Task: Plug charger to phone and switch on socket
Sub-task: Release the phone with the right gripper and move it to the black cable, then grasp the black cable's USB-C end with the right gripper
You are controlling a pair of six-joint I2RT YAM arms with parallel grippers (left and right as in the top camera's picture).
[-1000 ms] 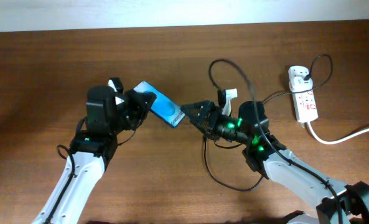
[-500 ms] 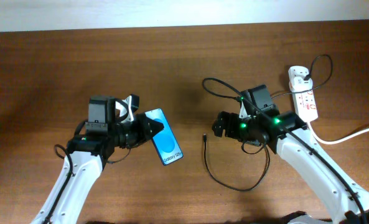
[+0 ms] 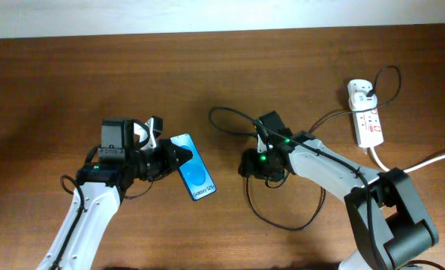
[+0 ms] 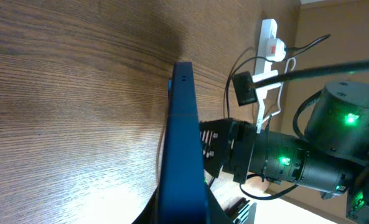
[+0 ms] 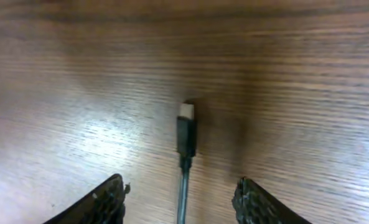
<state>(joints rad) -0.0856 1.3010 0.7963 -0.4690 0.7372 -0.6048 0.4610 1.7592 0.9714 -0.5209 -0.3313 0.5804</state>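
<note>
Charger (image 5: 185, 134) tip lies centred between the spread right jaws.

Furniture: one dark brown wood-grain table (image 3: 49, 82), filling nearly the whole overhead view, grain running lengthwise. A pale off-white strip (image 3: 207, 15) borders its far edge; wall or floor, cannot tell. Left wrist view: a beige surface (image 4: 346, 25) beyond the table. Lighting: a soft glare patch (image 5: 109, 134) on the wood, right wrist view.

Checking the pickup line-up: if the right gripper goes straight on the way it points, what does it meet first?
Probably the charger's connector tip, lying on the table centred ahead of the open right gripper; depth is unclear.
</note>
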